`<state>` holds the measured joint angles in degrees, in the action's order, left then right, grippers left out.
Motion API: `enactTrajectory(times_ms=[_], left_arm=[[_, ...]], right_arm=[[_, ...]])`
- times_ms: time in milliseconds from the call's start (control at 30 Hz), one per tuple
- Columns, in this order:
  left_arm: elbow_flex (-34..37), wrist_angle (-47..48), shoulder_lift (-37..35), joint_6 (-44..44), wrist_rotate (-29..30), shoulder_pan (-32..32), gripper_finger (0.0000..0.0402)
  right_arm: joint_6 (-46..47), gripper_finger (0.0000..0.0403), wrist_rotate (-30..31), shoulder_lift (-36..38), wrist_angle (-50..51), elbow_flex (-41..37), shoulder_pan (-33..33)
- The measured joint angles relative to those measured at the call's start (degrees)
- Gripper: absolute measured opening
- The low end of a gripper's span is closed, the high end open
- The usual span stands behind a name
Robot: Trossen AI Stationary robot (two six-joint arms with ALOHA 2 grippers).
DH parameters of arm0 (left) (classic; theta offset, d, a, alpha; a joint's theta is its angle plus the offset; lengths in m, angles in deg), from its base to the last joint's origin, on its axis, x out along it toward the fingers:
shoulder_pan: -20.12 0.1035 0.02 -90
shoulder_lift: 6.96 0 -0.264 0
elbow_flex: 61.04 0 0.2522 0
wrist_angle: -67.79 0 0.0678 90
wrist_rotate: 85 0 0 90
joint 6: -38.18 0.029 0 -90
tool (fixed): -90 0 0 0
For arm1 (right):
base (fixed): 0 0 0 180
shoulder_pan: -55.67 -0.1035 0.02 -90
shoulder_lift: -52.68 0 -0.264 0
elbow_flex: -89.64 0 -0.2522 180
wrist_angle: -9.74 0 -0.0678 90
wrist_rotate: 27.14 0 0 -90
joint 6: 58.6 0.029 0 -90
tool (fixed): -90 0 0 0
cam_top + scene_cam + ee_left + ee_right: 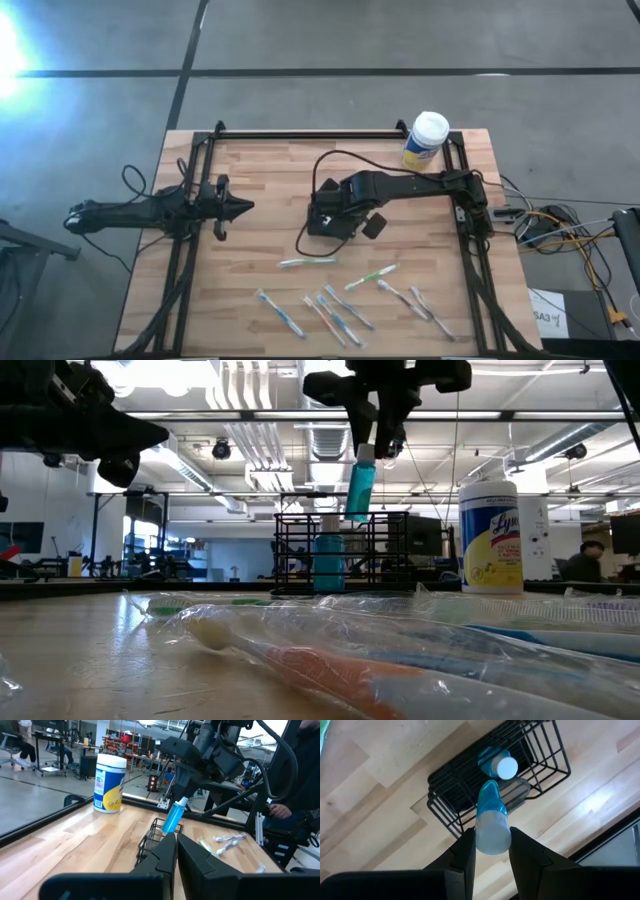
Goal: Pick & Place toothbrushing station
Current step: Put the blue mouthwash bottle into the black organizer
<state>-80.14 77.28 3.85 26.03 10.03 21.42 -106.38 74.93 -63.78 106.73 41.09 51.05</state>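
Observation:
The black wire caddy (300, 555) stands on the table's middle, also in the right wrist view (545, 750). A blue tube with a white cap (501, 765) stands upright in it. My right gripper (375, 445) is right above the caddy, shut on a second blue tube (360, 490). In the high view my right gripper (328, 212) hides most of the caddy. My left gripper (245, 208) waits shut and empty left of the caddy, above the table, its fingers (165, 855) pointing at it. My right gripper pinches the blue tube's pale frosted cap end (492, 840) between its two fingers, which come from above, pointing down. The tube hangs below the fingers, a little tilted. Its lower end (355, 515) is level with the caddy's top rim.
A tall white-capped canister with a yellow label (425, 140) stands at the far right. Several wrapped toothbrushes (340, 305) lie across the near part of the table, one green one (305, 262) nearer the caddy. A cable (320, 165) loops over the table beside the right arm.

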Motion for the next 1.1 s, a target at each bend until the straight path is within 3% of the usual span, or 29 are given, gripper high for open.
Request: enactTrajectory(times_ms=[1100], left_arm=[[0.00,0.55,0.57,0.05,0.16,0.01,0.0021]], right_arm=[[-1.98,0.0089,-3.64,-5.69,-1.28,-1.18,0.61]])
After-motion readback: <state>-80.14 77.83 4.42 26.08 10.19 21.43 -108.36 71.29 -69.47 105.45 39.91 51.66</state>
